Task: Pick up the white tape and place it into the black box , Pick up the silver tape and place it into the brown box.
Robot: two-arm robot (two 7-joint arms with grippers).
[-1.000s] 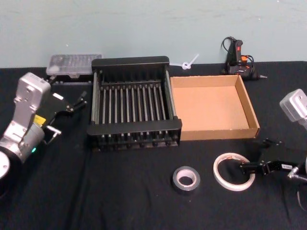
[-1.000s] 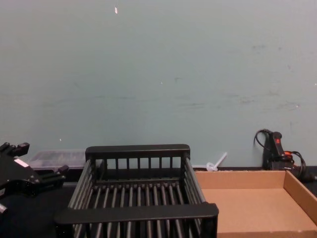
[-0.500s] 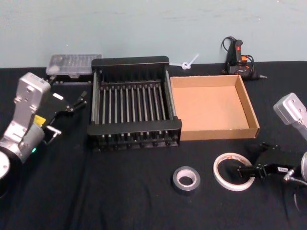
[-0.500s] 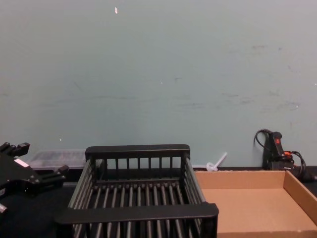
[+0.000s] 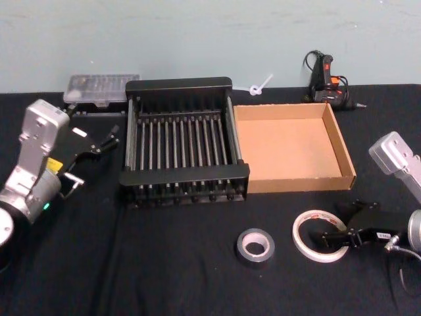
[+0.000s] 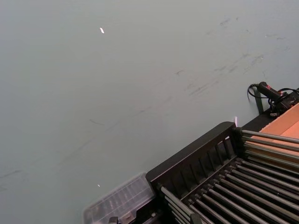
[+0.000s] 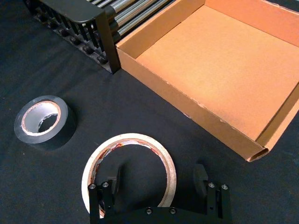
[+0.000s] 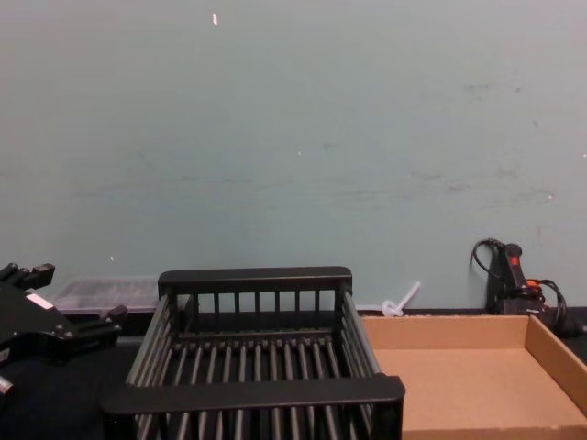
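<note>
The white tape [image 5: 310, 226] lies flat on the black cloth at the front right, seen close up as a thin ring [image 7: 140, 139]. My right gripper [image 5: 333, 237] is open, low over the ring's right side. In the right wrist view the right gripper [image 7: 159, 171] has one finger inside the ring and the other outside it. The silver tape [image 5: 255, 245] [image 7: 44, 122] lies just left of the white ring. Behind them stand the black box [image 5: 184, 174] [image 8: 252, 392] and, to its right, the brown box [image 5: 293, 148] [image 7: 224, 60]. My left gripper [image 5: 104, 139] [image 8: 73, 298] hangs open left of the black box.
A clear plastic case [image 5: 102, 89] [image 6: 117, 203] sits left of the black box's back end at the far left. A glue gun [image 5: 325, 79] [image 8: 509, 275] with its cord and a white zip tie [image 5: 260, 85] lie along the wall.
My right gripper has moved left and down onto the white tape's right side. The left arm and both tapes have stayed put.
</note>
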